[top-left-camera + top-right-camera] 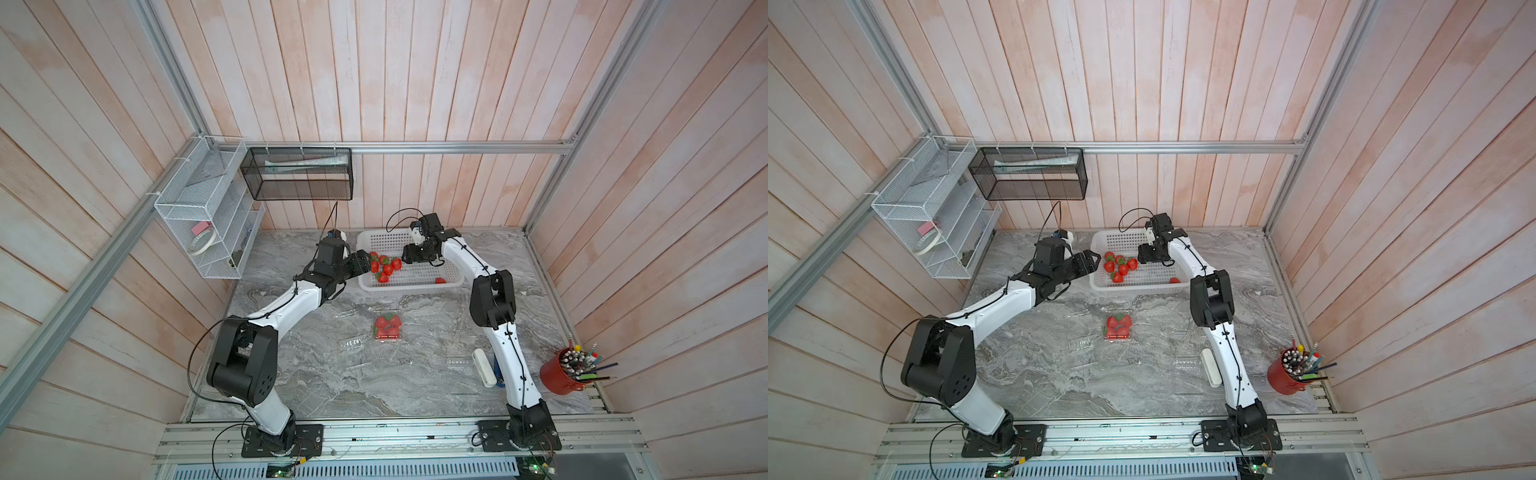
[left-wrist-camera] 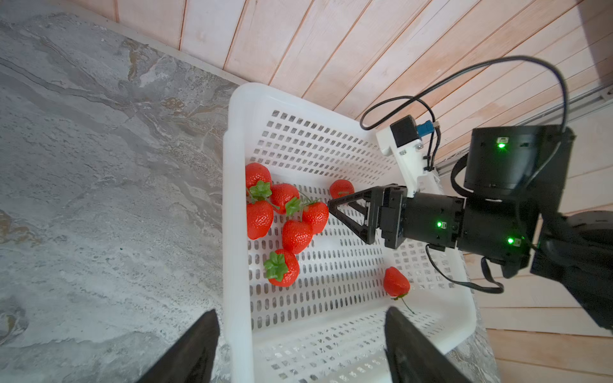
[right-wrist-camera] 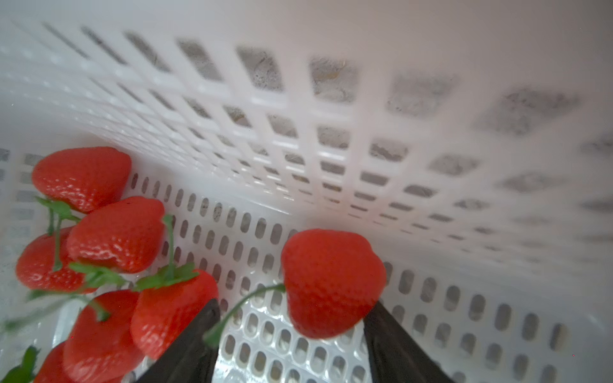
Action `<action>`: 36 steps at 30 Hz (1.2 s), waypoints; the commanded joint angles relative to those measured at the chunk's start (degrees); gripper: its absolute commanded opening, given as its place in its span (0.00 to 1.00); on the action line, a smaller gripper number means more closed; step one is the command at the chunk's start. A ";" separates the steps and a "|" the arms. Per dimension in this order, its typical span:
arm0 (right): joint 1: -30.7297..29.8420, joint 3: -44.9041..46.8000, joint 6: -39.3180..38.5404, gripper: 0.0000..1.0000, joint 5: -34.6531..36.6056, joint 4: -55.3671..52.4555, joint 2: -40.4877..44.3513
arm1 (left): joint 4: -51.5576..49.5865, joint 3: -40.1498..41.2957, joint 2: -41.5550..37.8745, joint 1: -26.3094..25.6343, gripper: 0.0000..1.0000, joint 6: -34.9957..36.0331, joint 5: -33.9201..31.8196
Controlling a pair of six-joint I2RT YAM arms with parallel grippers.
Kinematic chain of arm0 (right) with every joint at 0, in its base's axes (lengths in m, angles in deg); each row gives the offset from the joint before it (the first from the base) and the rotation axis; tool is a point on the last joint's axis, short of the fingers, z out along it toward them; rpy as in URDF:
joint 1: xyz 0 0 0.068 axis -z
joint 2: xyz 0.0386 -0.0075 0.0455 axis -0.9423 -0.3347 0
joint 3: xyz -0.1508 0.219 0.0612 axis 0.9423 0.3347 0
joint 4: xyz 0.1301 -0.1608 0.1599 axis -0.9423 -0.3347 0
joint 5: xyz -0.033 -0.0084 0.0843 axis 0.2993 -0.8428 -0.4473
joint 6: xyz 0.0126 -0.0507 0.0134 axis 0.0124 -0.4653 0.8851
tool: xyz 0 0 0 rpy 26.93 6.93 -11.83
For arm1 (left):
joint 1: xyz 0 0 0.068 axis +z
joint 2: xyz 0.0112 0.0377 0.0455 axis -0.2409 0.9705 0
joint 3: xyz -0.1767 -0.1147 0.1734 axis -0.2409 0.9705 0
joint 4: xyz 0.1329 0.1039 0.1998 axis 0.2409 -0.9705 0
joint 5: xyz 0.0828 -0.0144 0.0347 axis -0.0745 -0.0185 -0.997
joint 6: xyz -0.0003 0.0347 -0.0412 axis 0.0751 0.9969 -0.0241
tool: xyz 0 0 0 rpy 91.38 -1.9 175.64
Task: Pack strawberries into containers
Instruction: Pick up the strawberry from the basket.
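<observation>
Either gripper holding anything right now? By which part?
Nothing held: left gripper open over the basket rim; right gripper open, a strawberry lying ungripped between its jaws.

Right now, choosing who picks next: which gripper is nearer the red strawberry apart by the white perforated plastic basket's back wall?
Right. The right gripper has the strawberry at its open fingertips; the left gripper hovers over the left rim of the basket.

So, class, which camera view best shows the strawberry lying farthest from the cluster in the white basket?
The left wrist view: the farthest strawberry is large and sharp, stem visible. Both top views show it as a tiny red spot; the right wrist view misses it.
</observation>
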 commanded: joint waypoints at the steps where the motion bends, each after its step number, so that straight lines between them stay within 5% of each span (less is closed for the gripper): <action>1: -0.53 -1.93 -0.26 0.69 0.67 -0.17 -0.24 | -0.71 0.45 0.57 0.14 0.81 0.05 0.38; 8: -0.81 0.62 1.90 0.67 3.74 4.33 0.40 | -1.19 0.08 1.08 0.07 0.80 0.76 0.36; 29: -1.00 7.29 3.72 0.29 3.79 8.97 5.04 | -1.75 2.04 -0.79 0.15 0.80 1.04 0.19; 36: -2.50 14.30 2.80 0.25 4.20 9.85 15.49 | -2.34 4.36 -5.72 0.22 0.80 0.86 -1.60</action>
